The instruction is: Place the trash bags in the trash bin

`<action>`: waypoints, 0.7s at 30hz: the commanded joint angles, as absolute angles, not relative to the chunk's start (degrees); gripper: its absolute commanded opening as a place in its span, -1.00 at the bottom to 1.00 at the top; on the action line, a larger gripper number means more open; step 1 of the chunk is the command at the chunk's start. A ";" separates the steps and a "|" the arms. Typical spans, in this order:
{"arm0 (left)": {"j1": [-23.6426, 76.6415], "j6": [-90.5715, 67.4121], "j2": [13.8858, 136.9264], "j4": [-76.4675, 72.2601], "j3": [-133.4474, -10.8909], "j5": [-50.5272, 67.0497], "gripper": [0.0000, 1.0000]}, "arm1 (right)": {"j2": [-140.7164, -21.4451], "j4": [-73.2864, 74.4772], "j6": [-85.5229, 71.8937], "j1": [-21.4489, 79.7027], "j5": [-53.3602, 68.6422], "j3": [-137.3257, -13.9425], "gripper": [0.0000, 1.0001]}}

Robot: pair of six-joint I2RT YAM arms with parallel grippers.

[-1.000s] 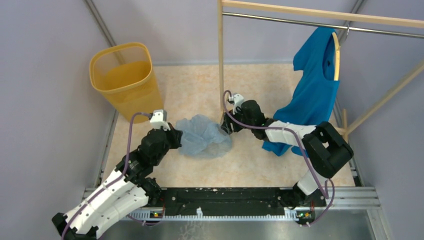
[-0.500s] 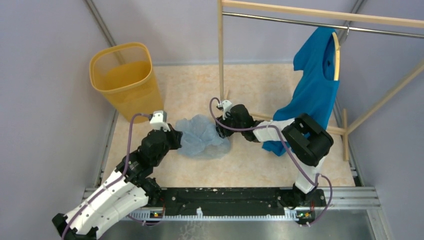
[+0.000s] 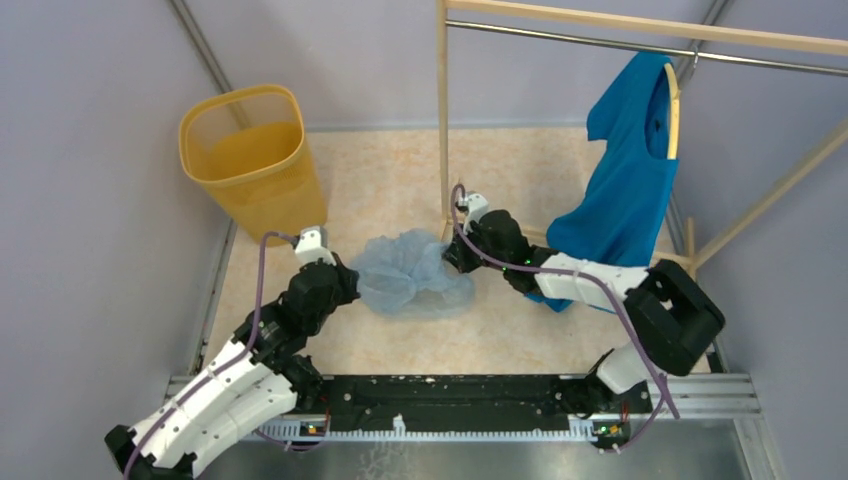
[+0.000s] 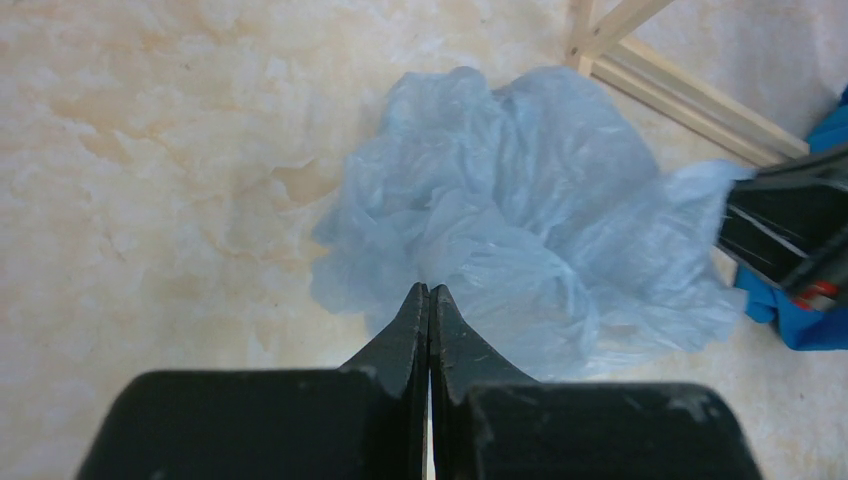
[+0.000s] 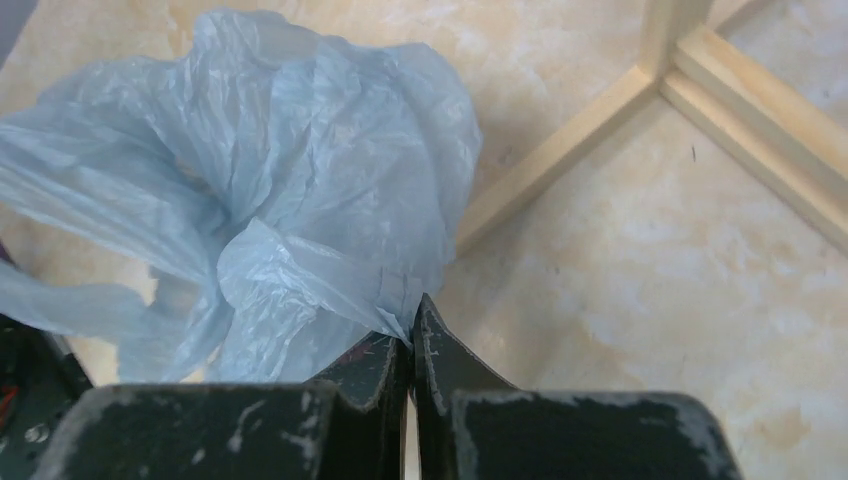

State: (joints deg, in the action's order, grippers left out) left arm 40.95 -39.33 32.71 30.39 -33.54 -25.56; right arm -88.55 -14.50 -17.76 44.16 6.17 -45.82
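We logged the marbled beige table (image 3: 380, 170) as the work surface, with a wooden rack (image 3: 441, 100) standing on its far right part and a bright blue shirt (image 3: 625, 180) hanging from it on a hanger. The yellow mesh trash bin (image 3: 270, 205) stood upright at the far left corner, and we saw no bag inside it. The trash bag (image 3: 410, 275) hung crumpled between the two grippers above the table near the middle, well apart from the bin and just beside the foot of the rack's left post. The left gripper (image 3: 345, 280) sat at the bag's left edge, fingers pressed together on a fold of the film. The right gripper (image 3: 452, 258) sat at the bag's right edge, its fingers likewise closed, pinching a small tuck of the film at their tips.
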 commanded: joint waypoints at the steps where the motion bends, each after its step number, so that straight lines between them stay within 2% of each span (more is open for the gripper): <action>1: 40.88 -44.64 35.95 31.99 -34.19 -26.76 -1.00 | -82.80 -6.83 -26.18 45.05 5.07 -42.67 -1.00; 4: 40.87 -45.08 39.38 29.12 -35.48 -23.67 -1.00 | -83.21 -1.81 -28.21 45.15 5.43 -45.09 -1.00; 6: 40.87 -44.31 42.99 28.65 -40.63 -22.37 -1.00 | -83.13 4.07 -27.32 45.37 4.46 -49.59 -1.00; 8: 40.90 -40.09 47.27 30.94 -51.77 -23.88 -1.00 | -80.76 13.02 -23.49 46.45 -0.04 -58.48 -1.00; 11: 40.87 -31.85 51.48 33.23 -74.71 -25.38 -1.00 | -74.26 22.24 -16.15 51.37 -9.97 -74.93 -1.00; 14: 40.87 -23.63 50.72 27.35 -90.63 -14.94 -1.00 | -67.58 23.10 -10.86 56.66 -11.45 -88.64 -1.00; 15: 40.88 -22.54 48.50 22.11 -90.88 -10.25 -1.00 | -65.23 19.59 -10.10 57.26 -8.46 -89.79 -1.00; 18: 40.92 -23.93 38.77 6.46 -75.75 -3.97 -1.00 | -57.53 6.06 -8.49 57.39 -2.81 -79.74 -1.00; 21: 40.91 -30.05 31.60 6.10 -56.41 -12.39 -1.00 | -54.33 -1.63 -8.28 57.40 -5.26 -64.77 -1.00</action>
State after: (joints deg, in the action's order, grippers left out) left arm 40.97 -27.11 36.01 8.82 -76.27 -10.26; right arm -56.01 5.28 -11.46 57.89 -3.90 -80.40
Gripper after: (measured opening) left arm 0.006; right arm 0.005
